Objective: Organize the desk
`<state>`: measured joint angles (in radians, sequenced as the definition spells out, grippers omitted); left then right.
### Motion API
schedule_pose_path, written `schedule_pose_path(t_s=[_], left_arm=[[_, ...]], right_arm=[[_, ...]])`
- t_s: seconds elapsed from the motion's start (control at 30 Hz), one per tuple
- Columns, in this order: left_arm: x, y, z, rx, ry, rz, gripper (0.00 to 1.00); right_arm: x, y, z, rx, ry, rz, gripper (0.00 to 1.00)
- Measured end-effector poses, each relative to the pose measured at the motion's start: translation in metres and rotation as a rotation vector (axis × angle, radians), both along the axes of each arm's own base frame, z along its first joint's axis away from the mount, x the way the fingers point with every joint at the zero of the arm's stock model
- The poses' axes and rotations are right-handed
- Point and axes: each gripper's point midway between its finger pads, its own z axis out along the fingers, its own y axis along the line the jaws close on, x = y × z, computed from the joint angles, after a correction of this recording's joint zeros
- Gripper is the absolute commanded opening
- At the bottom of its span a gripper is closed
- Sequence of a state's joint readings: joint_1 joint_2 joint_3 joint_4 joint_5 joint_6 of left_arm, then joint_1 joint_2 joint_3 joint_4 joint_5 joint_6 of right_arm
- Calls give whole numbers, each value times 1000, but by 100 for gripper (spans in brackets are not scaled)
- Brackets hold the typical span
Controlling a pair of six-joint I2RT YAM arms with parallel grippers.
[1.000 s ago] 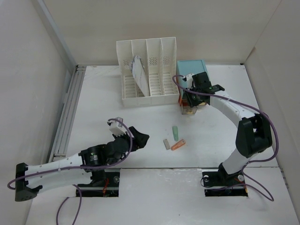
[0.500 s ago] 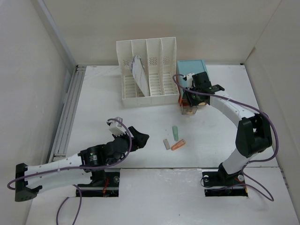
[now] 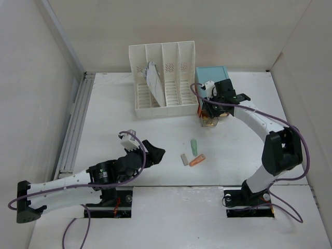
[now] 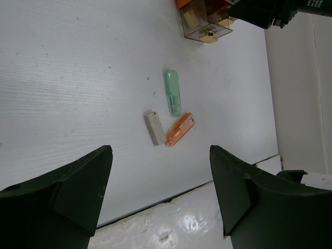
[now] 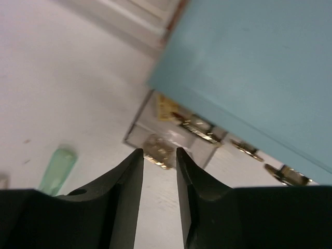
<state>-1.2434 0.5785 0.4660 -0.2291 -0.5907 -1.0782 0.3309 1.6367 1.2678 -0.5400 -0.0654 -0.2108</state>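
The white desk (image 3: pixel 119 114) holds a green stick (image 3: pixel 194 146), a small grey block (image 3: pixel 183 159) and an orange stick (image 3: pixel 197 160) near its front middle; all three also show in the left wrist view (image 4: pixel 173 99). My left gripper (image 3: pixel 155 153) is open and empty, hovering left of them. My right gripper (image 3: pixel 213 111) is at the light-blue drawer box (image 3: pixel 212 78). Its jaws are partly open above the gold knob (image 5: pixel 155 145) of a clear drawer (image 5: pixel 176 132) that stands pulled out.
A white slotted file rack (image 3: pixel 163 78) with papers stands at the back, left of the drawer box. A grey rail (image 3: pixel 75 124) runs along the desk's left edge. White walls enclose the desk. The right arm arches over the right side.
My right gripper has shifted slightly toward the drawer box. The left arm and the three small items have not moved.
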Motion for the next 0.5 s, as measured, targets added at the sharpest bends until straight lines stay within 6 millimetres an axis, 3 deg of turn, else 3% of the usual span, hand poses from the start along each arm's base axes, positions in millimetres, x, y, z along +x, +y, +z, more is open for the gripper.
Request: schedule_pose_path(t_s=[0.07,0.17,0.3,0.4,0.5], left_arm=[[0,0,0,0,0,0,73],[0,0,0,1,0,0,73],[0,1,-1,6,2,-1,73],[-1,3,-2,13,4,-1,73],[-3,6,-1,17,7,-2,73]], right_arm=[[-9,13,10,41,-10,148,23],[-36,34,36,92,-62,423,18],[-80,75,56,119,-120,754,33],[-118,116,42,126,-69,951,34],[-153,143,6,100,34,1035,37]])
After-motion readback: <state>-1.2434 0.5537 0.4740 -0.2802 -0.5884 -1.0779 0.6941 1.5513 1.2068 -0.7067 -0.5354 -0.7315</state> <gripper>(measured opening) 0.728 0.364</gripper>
